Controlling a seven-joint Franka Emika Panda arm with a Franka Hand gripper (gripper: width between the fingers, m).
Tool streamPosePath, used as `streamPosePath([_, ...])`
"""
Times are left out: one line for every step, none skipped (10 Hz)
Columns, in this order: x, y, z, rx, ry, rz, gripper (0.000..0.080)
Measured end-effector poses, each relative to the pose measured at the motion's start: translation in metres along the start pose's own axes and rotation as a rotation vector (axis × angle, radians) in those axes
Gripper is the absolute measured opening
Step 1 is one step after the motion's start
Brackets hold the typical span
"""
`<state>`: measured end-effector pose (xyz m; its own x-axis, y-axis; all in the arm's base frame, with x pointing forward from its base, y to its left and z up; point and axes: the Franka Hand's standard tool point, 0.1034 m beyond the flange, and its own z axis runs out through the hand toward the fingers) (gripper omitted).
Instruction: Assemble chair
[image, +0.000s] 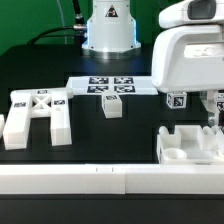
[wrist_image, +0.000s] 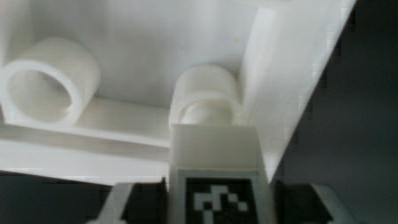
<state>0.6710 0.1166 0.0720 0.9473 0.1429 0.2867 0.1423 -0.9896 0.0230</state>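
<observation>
The gripper (wrist_image: 217, 200) has its jaws closed narrowly on a tagged white leg (wrist_image: 217, 150), holding it upright with its end in a round socket of the seat block (wrist_image: 107, 120). The leg looks like light, rigid, smooth plastic; a grip on its flat sides near the tagged end should hold, though a glossy face could slip if it is pushed off-axis.

In the exterior view a long white rail (image: 100, 182) lies nearest. Behind it the seat block sits on the exterior view's right, and the H-shaped piece (image: 35, 115) well apart on the left. A small block (image: 112, 107) lies just before the marker board (image: 112, 86). The black table (image: 135, 135) is matte and uncluttered, and a green backdrop (image: 30, 20) closes the room.
</observation>
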Motion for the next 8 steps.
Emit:
streamPosePath([0.0000, 0.0001, 0.0000, 0.000, 0.000, 0.004, 0.0287])
streamPosePath([0.0001, 0.0001, 0.0000, 0.000, 0.000, 0.006, 0.0287])
streamPosePath([0.0001, 0.0002, 0.0000, 0.002, 0.000, 0.044, 0.0287])
streamPosePath([0.0000, 0.0011, 0.0001, 0.006, -0.001, 0.113, 0.0287])
streamPosePath([-0.0001, 0.0016, 0.0002, 0.010, -0.001, 0.160, 0.0287])
streamPosePath([-0.0002, 0.0024, 0.0004, 0.015, -0.002, 0.256, 0.0287])
streamPosePath([-0.0006, 0.0035, 0.0007, 0.019, 0.003, 0.373, 0.0287])
streamPosePath([-0.0007, 0.0038, 0.0007, 0.018, 0.003, 0.415, 0.0287])
